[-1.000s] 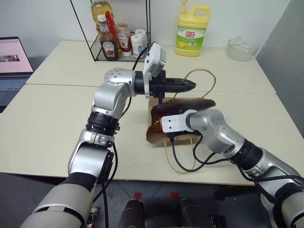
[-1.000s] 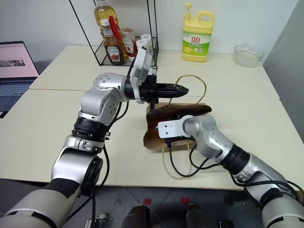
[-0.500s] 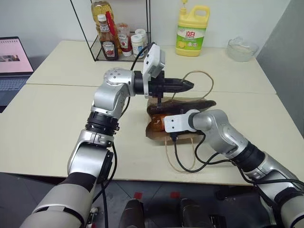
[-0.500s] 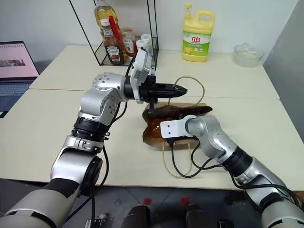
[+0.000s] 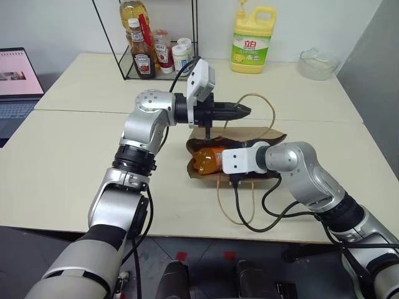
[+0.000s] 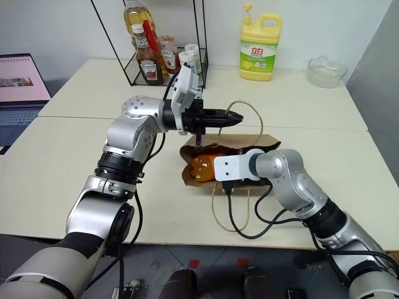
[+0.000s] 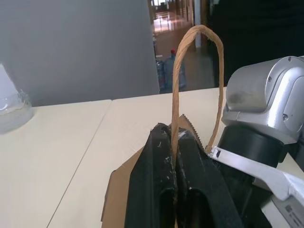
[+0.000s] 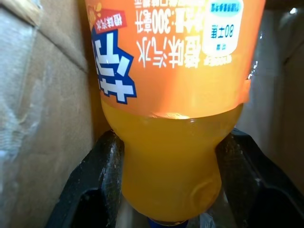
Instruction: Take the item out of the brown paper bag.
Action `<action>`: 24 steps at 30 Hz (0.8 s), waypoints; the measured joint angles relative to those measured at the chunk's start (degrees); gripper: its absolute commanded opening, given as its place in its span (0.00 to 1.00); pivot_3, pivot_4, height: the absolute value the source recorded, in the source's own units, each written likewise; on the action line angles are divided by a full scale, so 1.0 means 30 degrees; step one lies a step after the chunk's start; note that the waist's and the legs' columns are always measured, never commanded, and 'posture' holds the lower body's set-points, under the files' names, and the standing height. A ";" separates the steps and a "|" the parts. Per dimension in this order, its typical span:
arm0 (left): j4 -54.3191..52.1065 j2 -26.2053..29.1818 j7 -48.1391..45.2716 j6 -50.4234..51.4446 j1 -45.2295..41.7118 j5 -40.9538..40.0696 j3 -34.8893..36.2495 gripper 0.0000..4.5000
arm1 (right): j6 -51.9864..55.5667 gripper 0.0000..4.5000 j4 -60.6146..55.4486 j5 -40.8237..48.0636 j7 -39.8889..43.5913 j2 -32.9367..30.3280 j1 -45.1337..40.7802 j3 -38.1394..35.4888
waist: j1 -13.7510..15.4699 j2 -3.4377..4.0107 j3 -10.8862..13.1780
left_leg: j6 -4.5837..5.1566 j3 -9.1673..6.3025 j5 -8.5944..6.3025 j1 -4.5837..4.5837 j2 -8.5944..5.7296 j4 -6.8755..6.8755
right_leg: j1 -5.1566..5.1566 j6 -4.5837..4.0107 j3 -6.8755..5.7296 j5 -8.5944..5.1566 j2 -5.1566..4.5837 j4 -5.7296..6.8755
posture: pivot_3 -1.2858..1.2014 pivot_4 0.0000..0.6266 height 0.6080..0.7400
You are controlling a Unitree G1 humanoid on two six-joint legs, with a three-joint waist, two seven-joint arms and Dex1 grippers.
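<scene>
Kraft-brown paper shopping bag stands mid-counter, mouth up. Left pincer is closed flat on one thin tan looped cord handle, holding it up above the bag. Right pincer is reaching into the mouth from 3 o'clock, fingers clamped either side of the small clear plastic bottle of orange drink near its blue cap. Bottle is held at a tilt, base end still inside the bag toward 9 o'clock, neck end between the pincer fingers. Second handle loop trails on the cream counter toward 6 o'clock.
</scene>
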 measured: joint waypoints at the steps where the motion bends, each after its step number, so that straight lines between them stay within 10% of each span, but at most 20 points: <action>1: 0.0039 0.0000 0.0000 -0.0100 0.0000 0.0009 0.0000 0.00 | -0.0025 0.55 0.0007 0.0022 0.0000 -0.0040 0.0045 -0.0005 | -0.0006 -0.0001 0.0001 | -0.0002 0.0000 0.0001 0.0000 0.0000 0.0000 | -0.0002 0.0000 0.0001 0.0000 0.0000 0.0000 | 0.52 0.24 1.00; 24: 0.1212 -0.0297 0.0339 -0.1041 -0.0484 0.0412 0.0013 0.00 | -0.2192 0.53 -0.4149 0.7014 0.1127 -0.1889 0.2228 -0.4930 | 0.0014 -0.0002 0.0006 | 0.0010 -0.0001 -0.0006 -0.0018 -0.0001 -0.0002 | -0.0002 0.0000 -0.0002 0.0000 0.0000 -0.0012 | 0.52 0.24 1.00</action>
